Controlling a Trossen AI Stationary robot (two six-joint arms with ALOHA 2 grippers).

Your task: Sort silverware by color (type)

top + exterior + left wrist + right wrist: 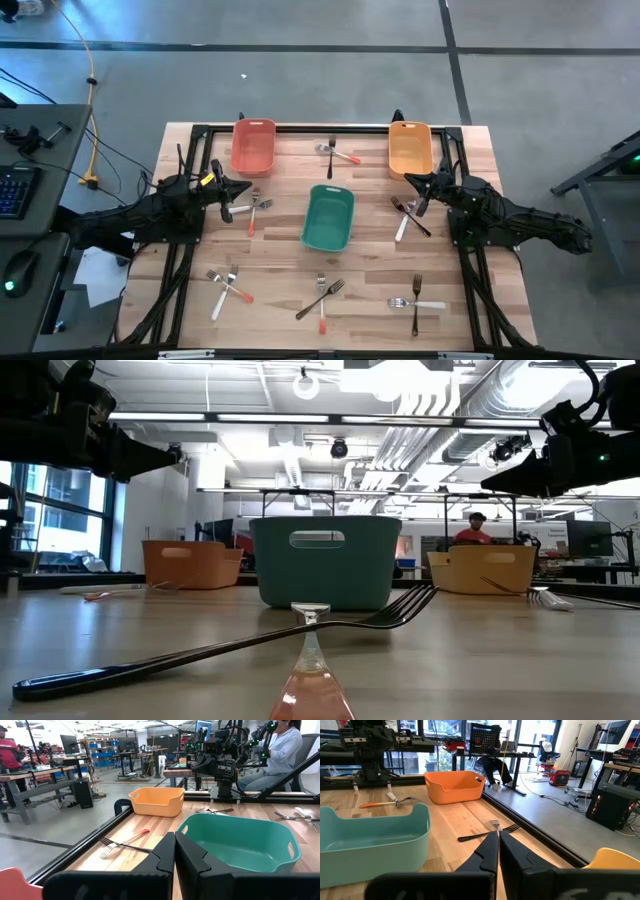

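Two arms hang above the table with nothing in their grasp, so by my reading the sorting has not started: all three bins look empty and every piece of silverware lies loose on the wood. The left gripper (243,190) hovers near the left edge, its fingers pressed together, just over a white-handled piece (238,208) and an orange-handled fork (254,215). The right gripper (412,182) hovers near the right edge, fingers likewise closed, beside a dark fork (410,216) crossed with a white-handled piece (402,227).

More crossed pairs lie along the near edge: an orange and white pair (225,290), a dark fork (321,298) over an orange-handled one (322,310), and a dark fork (416,301) across a white one (418,303). One further pair (338,153) lies at the far edge between the salmon bin (253,146) and the orange bin (410,149); the teal bin (328,218) sits at the centre.

Next, either gripper probably needs to spread its fingers, drop onto a single thin handle and lift it clear of its partner.

The table (280,260) is pale wooden planking in a dark frame. Beyond it is a workshop with benches, monitors and seated people.
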